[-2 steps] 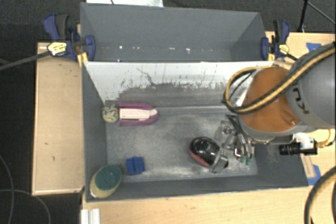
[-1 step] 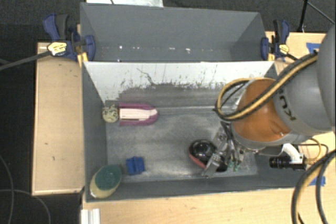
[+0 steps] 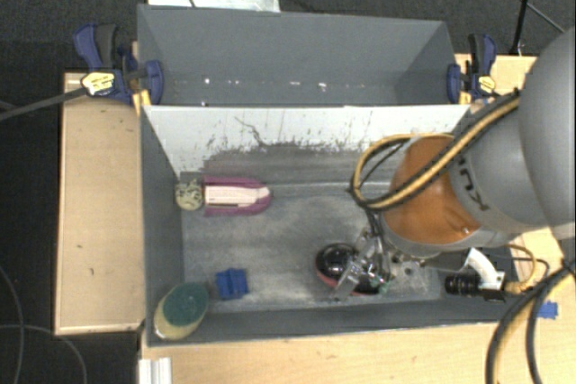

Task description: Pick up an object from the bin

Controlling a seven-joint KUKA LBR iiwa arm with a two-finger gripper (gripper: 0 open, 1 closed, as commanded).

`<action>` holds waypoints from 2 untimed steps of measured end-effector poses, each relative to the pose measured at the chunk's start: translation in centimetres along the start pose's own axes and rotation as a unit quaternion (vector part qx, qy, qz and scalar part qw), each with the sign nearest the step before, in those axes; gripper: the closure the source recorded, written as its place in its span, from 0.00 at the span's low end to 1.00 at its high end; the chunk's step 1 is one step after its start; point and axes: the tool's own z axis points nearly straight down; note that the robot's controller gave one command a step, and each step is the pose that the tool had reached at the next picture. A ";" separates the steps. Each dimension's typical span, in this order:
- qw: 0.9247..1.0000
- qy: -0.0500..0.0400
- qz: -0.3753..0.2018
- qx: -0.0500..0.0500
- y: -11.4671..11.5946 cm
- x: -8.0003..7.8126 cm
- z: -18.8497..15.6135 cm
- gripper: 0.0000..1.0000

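Lying in the near-left corner of the bin [image 3: 162, 225] is a round green-and-yellow pad [image 3: 183, 308], with a small blue block [image 3: 231, 283] just beside it on the right. Farther back, by the left wall, a small pale knob [image 3: 189, 195] touches a pink-and-white case [image 3: 236, 196] lying flat. All four lie well apart from the hand [image 3: 364, 270], which is low near the front wall under the orange wrist cover [image 3: 432, 198]. Just left of the hand lies a dark round thing [image 3: 333, 262], glossy, with red at its lower edge. Whether the hand is spread or pinching cannot be told.
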 end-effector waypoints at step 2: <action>1.000 -0.002 -0.003 -0.001 0.1 -0.4 -7.3 1.00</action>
